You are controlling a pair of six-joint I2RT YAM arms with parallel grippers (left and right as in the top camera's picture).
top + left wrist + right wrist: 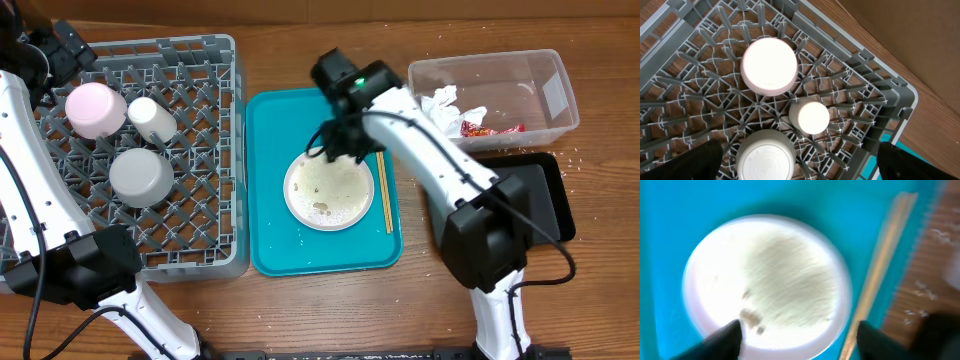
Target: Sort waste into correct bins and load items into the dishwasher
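The large white plate (329,190) lies flat on the teal tray (270,240), smeared with pale food residue and a few brownish bits, directly under the right claw (345,150). In the right wrist view, which is blurred, that claw (800,340) stands wide open with its two dark fingertips (722,340) spread about as far apart as the plate (765,280) is wide. It holds nothing, and whether a tip touches the rim cannot be told. Just to the right of this claw the pair of chopsticks (384,190) lies on the tray alongside the plate, close together and parallel (880,265). Farther to its right, on the bench (600,300), the clear tub (560,90) holds the crumpled tissue (440,103) and the red wrapper (490,128). Nearer the robot from the tub, the black tray (555,195) is partly covered by the right arm, and loose rice scraps (570,155) dot the wood between the two. Well to the left of the right claw sits the grey dish rack (200,230), and the left claw (60,45) hangs over its far left corner. Seen from the left wrist, this claw (800,165) is also spread wide and empty, well above the rack (880,85). Below it stand the pink dish (769,66), the white cup (810,117) and the grey bowl (765,157), apart from one another on the lattice.
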